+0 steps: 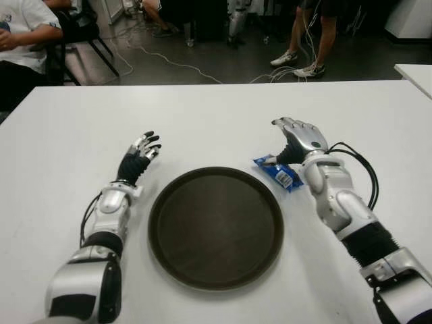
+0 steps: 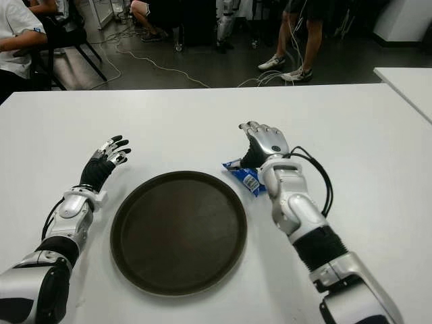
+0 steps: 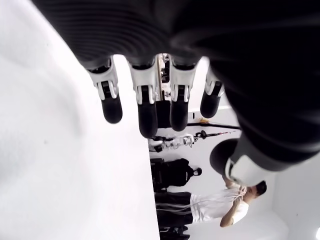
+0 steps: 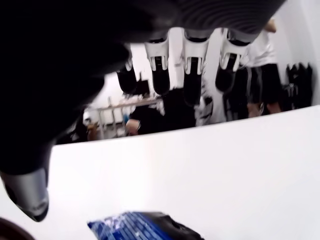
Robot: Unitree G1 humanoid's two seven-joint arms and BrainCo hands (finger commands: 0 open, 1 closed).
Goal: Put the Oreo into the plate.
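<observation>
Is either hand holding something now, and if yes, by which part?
Nothing is held. The right hand hovers open over the Oreo pack, which lies on the table beside the plate. The left hand is open too.

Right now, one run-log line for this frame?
phase: pre-grasp | right hand: open, over Oreo pack | Oreo pack: on table, right of plate, not lifted | left hand: open, idle, left of plate

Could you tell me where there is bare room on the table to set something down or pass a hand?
The plate is bare inside. The table is open beyond both hands and between them. It is crowded only at the plate's right rim, where the Oreo packet lies under the open right hand. The open left hand shows left of the plate.
</observation>
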